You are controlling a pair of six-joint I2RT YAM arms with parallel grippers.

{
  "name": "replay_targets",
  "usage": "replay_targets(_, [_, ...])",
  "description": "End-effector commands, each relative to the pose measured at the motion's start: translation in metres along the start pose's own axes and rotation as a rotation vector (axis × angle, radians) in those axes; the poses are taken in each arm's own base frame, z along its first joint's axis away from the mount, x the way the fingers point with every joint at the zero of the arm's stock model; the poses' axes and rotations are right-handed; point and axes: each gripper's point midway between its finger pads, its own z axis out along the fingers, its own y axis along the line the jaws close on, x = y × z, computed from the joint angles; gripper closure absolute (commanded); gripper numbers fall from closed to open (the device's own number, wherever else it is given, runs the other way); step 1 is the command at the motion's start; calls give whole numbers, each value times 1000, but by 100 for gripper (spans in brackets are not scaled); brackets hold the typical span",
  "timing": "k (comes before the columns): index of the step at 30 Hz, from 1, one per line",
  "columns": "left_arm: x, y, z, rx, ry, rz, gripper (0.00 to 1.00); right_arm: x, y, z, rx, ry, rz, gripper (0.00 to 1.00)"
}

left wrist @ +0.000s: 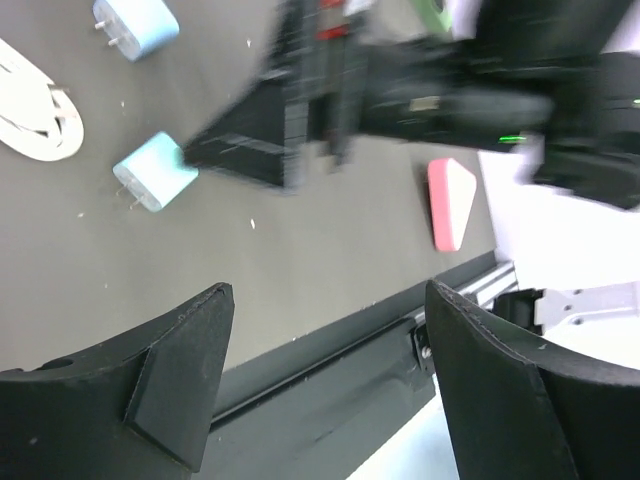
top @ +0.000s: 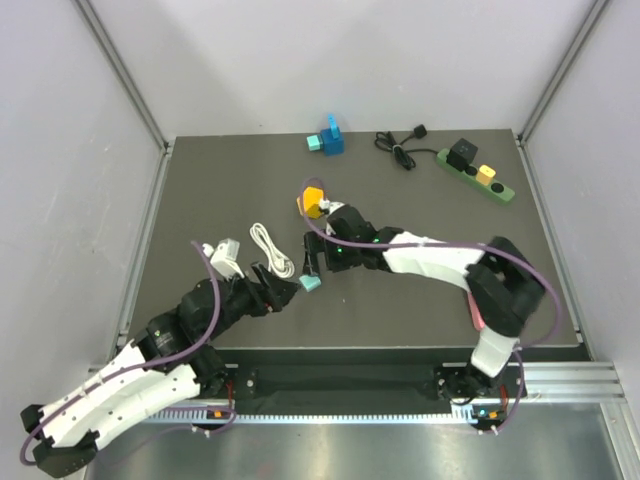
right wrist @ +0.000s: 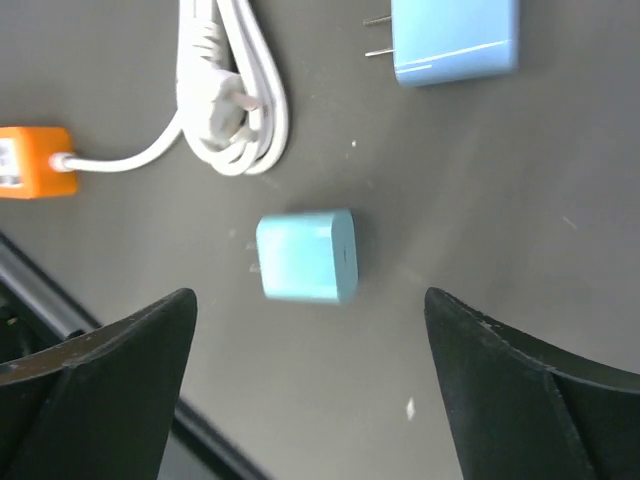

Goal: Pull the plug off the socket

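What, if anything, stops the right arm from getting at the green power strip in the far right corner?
Probably nothing, so yes. The right gripper is open and empty above the light blue plug, and no object lies on the table between it and the green power strip.

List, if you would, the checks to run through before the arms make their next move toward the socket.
1. Right gripper open and empty: ok.
2. Light blue plug lying loose on the table, touching neither finger: ok.
3. Left gripper open and empty: ok.
4. Socket cleared of plugs: not ok; a black plug and a yellow plug sit in it.
5. A gripper near the socket: not ok; both are at mid-table.
6. How firmly those plugs are seated: cannot tell.
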Motion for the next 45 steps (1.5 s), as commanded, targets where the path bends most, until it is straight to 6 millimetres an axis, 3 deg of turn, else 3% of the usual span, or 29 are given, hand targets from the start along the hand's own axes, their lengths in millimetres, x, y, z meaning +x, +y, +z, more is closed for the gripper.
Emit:
replay_targets(1, [-5,-20,1,29,38,24,18,-29,7,-64,31,-125,-60,4])
replay_targets(3, [1,-23,9,15,79,32,14,-36,-2,-87,67,-164,-61,2])
replay_targets(9, [0,-54,29,73,130,46,14,-38,-17,-131,92,-236,-20,1])
replay_targets(11, [-7,-64,31,85,119,53,15,-39,-29,-140,150,-262,-15,0])
replay_targets(16, [-22,-75,38,65,95,90,17,-64,-59,-165,249,-355,40,0])
replay_targets(20, [-46,-80,34,55,9,125,18,-97,-79,-172,369,-433,5,0])
replay_targets(21, [-52,-81,33,54,-13,150,18,-100,-86,-165,400,-422,-1,0])
replay_targets(23, [-65,-84,34,51,-61,179,19,-120,-86,-168,428,-459,-20,0])
replay_targets(26, [-78,-80,45,13,-91,217,20,-133,-87,-157,426,-486,-12,0])
replay_targets(27, [-77,-77,54,7,-78,226,22,-144,-88,-154,413,-517,-3,0])
replay_targets(32, [-98,-66,97,26,-93,206,28,-157,-101,-142,357,-586,98,0])
replay_targets(33, [-100,-70,113,64,-91,209,31,-154,-115,-140,358,-591,136,0])
replay_targets(35, [-113,-64,129,76,-99,190,33,-163,-119,-139,289,-632,235,0])
replay_targets(36, [-121,-64,146,98,-117,167,34,-163,-135,-136,293,-636,270,0])
replay_targets(38, [-134,-49,169,116,-111,130,34,-181,-131,-136,224,-687,269,0])
replay_targets(39, [-149,-54,176,149,-146,102,34,-191,-140,-135,239,-696,269,0])
replay_targets(40, [-162,-44,183,148,-157,84,34,-196,-144,-135,255,-700,249,0])
replay_targets(41, [-160,-26,203,129,-129,60,34,-201,-148,-134,263,-705,243,0])
replay_targets(42, [-174,-27,211,146,-148,33,35,-209,-156,-133,274,-714,245,0])
replay_targets(44, [-194,-11,226,146,-168,5,37,-221,-159,-132,236,-742,237,0])
replay_targets(45, [-198,1,243,132,-164,-25,38,-225,-171,-129,230,-749,250,0])
